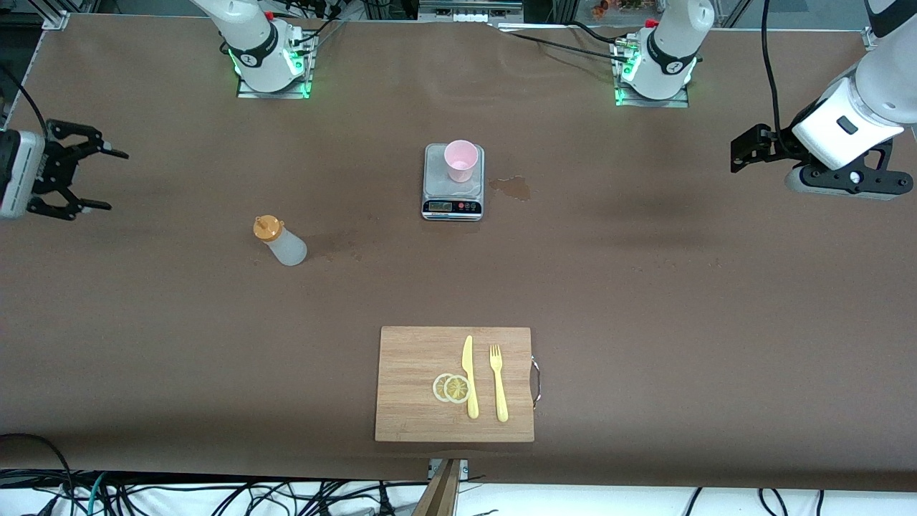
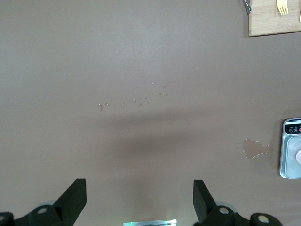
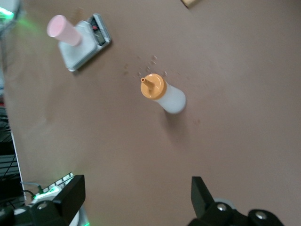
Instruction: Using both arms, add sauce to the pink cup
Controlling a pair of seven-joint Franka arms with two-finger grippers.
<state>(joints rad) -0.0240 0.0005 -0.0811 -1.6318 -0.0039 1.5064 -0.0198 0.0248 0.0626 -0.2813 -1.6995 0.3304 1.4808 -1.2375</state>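
Your pink cup (image 1: 461, 160) stands upright on the scale (image 1: 453, 182) mid-bench, and the sauce bottle (image 1: 279, 241) stands well apart from it, toward the right arm's end and nearer the front camera. Whether the cup holds sauce you cannot tell; a small wet stain (image 1: 514, 187) lies on the bench just beside the scale. This layout fits both a cup awaiting its sauce and one already served with the bottle set back down.

The right end effector (image 1: 86, 179) hangs over its end of the bench with its fingers spread wide, holding nothing. The left end effector (image 2: 140, 197) waits over the other end, likewise spread and holding nothing.

Judge the bottle as soft translucent plastic: light, squeezable, likely to spurt through its orange nozzle cap (image 3: 153, 86) if pinched hard. Take it around the mid-body, below the cap, with a modest grip.

The cup looks thin, light and easy to tip or slide off the scale. Steady it at the wall near the rim, gently, since it would crush.

Farther off, a cutting board (image 1: 408, 401) sits near the front camera.
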